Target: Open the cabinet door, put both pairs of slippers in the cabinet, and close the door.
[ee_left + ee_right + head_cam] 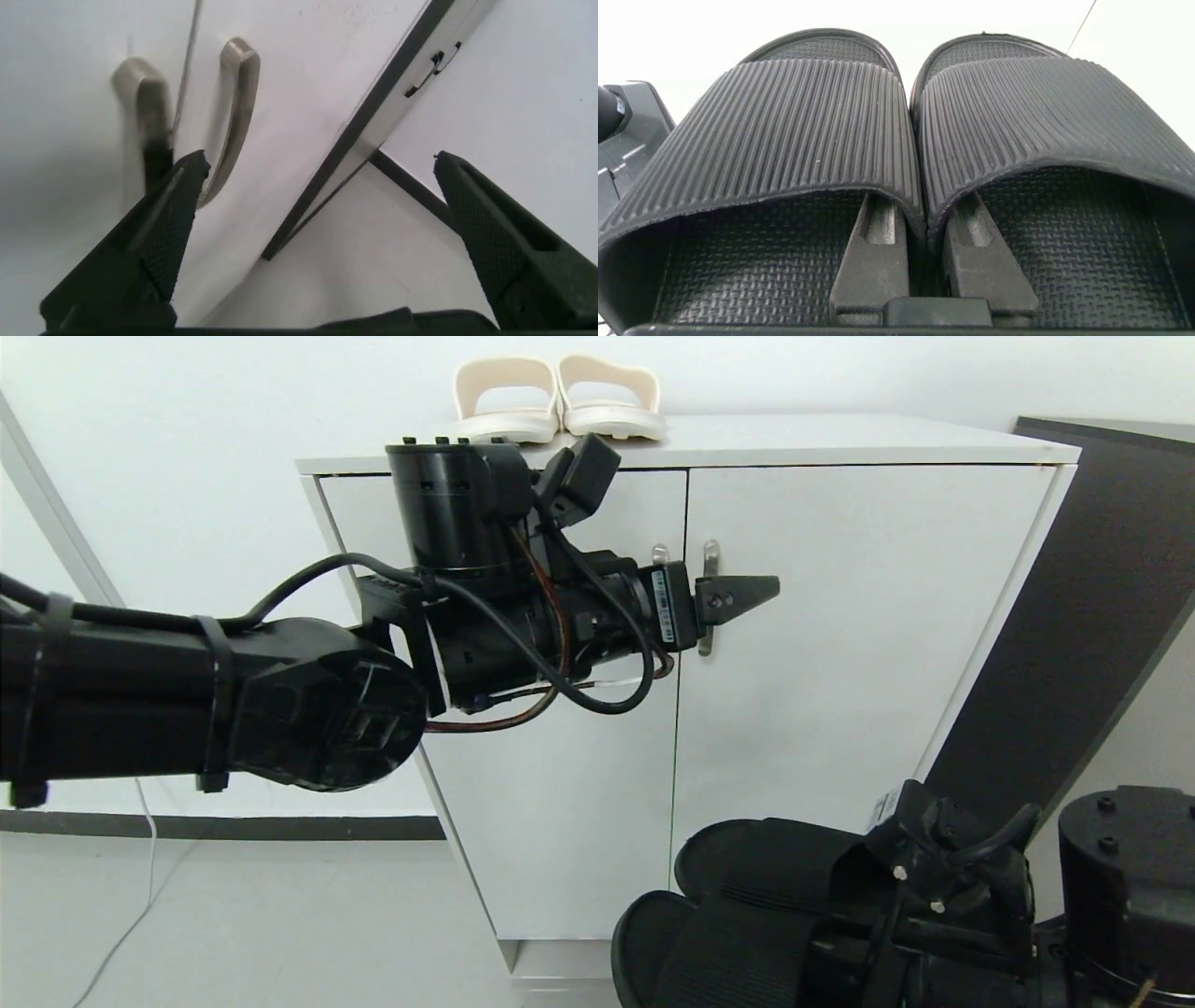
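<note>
Being pinched by the right pincer (pixel 924 261), black slippers (pixel 738 905) are being held before the shut cabinet (pixel 840 663), white slippers (pixel 560 397) being borne atop, the left pincer (pixel 752 593) being held spread.

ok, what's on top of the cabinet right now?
A pair of cream slippers sits side by side on the cabinet top, above the left door. The top behind them is hidden by the slippers, and the left arm covers part of the front edge.

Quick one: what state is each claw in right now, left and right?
Left claw: open, beside the cabinet handles, holding nothing.
Right claw: closed on the black slippers, one finger inside each.
</note>
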